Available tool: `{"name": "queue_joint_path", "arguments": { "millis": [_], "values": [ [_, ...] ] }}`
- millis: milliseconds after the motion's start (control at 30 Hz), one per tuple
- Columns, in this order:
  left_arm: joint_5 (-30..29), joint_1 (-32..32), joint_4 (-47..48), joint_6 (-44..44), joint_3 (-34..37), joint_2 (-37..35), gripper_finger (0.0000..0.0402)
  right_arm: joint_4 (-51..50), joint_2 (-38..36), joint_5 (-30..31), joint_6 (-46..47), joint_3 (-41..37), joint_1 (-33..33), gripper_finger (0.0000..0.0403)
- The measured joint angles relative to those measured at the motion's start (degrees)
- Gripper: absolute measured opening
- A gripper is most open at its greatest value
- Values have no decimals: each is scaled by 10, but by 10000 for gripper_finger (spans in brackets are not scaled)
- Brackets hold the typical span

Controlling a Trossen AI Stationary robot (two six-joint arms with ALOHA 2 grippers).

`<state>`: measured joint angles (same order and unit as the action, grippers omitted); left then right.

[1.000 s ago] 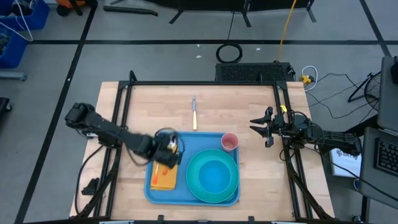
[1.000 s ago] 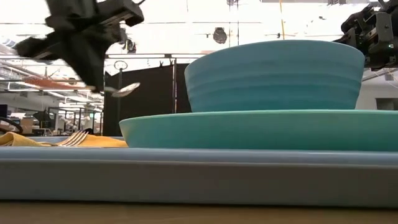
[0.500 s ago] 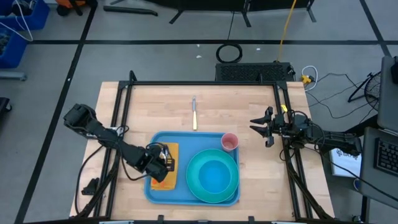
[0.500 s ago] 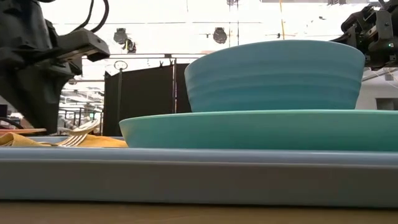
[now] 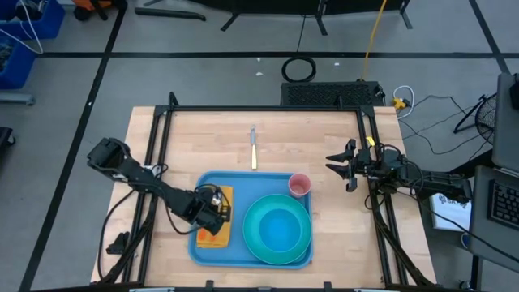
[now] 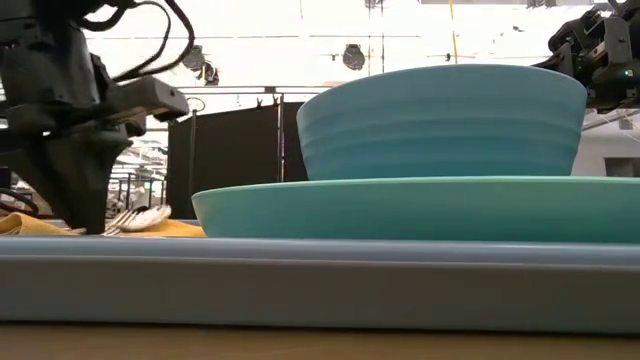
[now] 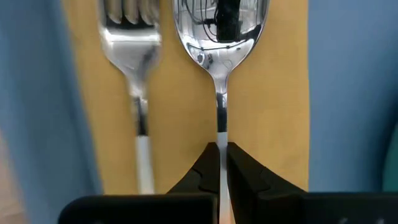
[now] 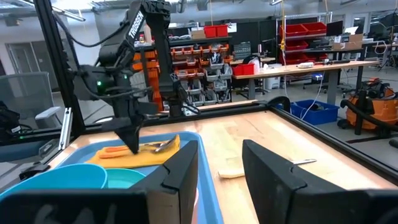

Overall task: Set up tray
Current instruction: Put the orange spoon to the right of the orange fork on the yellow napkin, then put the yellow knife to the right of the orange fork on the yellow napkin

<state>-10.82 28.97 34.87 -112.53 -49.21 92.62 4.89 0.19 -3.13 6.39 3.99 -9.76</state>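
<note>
My left gripper is closed tight on the thin handle of the spoon, holding it low over the yellow napkin so the bowl lies flat and parallel beside the fork, the two utensils just apart. The napkin sits at the left end of the tray, which lies near the table's front edge and also carries the teal plate with the bowl and a pink cup. The knife lies outside on the table (presumably still to be placed). My right gripper waits beside the tray's right end, fingers parted, holding nothing.
</note>
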Motion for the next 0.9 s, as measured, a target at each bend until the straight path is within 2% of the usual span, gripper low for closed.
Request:
{"name": "queue_joint_path", "arguments": {
  "millis": [300, 600, 800, 900],
  "values": [
    [9, -2, -15, 8, -1, 17, 14, -3, 5, 0, 0, 0, 0, 116],
    [39, -4, -12, 20, 0, 8, 112, -4, 6, 0, 0, 0, 0, 116],
    [38, -4, -6, 27, 1, -24, 137, -4, 6, 0, 0, 0, 0, 116],
    [19, -4, -5, 31, 1, -46, 139, -4, 6, 0, 0, 0, 0, 116]
  ]
}}
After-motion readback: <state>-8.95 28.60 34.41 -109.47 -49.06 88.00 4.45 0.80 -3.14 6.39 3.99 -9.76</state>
